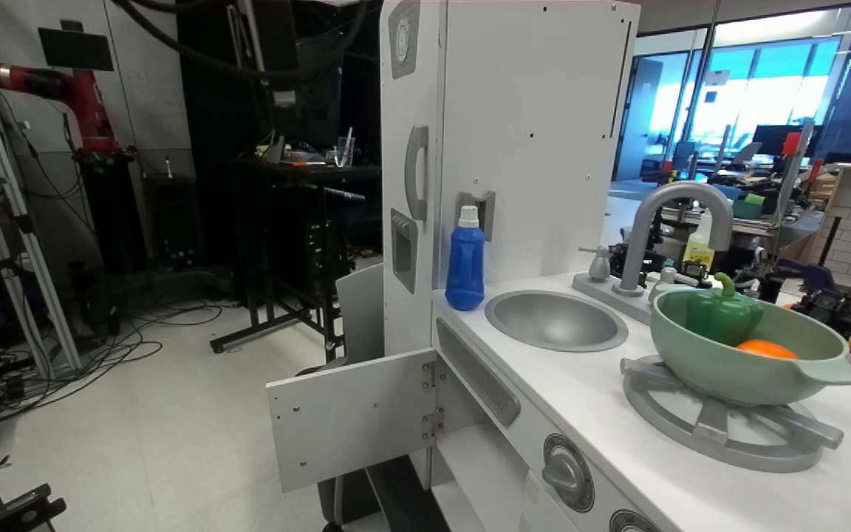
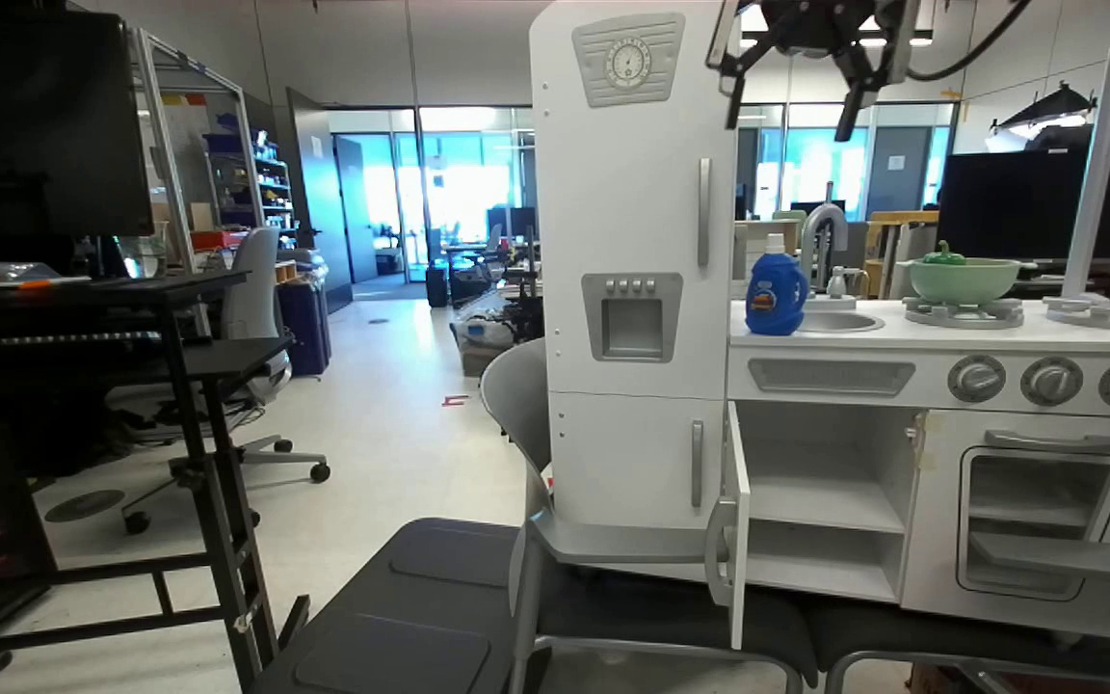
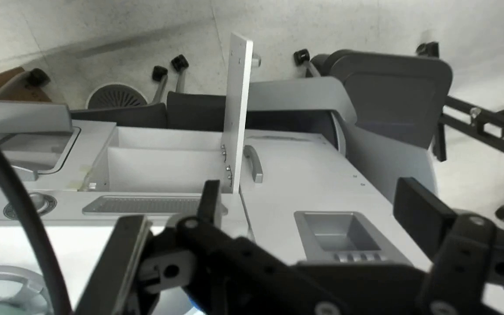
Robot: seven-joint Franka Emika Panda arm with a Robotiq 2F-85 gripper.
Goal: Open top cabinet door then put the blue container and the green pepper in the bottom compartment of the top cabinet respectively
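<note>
The blue container stands upright on the tabletop, its long axis vertical and its pale cap pointing up. We find it near the front edge, between the round sink and the side of the top cabinet; whether it touches that side we cannot tell. The green pepper, stem up, sits in the pale green bowl on a burner. The top cabinet door is closed flush, its long axis and grey handle both upright.

In an exterior view we look down into the bowl and see an orange toy beside the pepper; from a flatter angle, only the pepper's top shows above the rim. The wrist view gives us a lower door swung outward, nearly edge-on; its broad inner face shows in an exterior view.

The claw hangs at the top of an exterior view, higher than the tabletop, its fingers pointing down and spread wide apart. In the wrist view we see the same gap, with the fingers reaching up from the lower edge.
</note>
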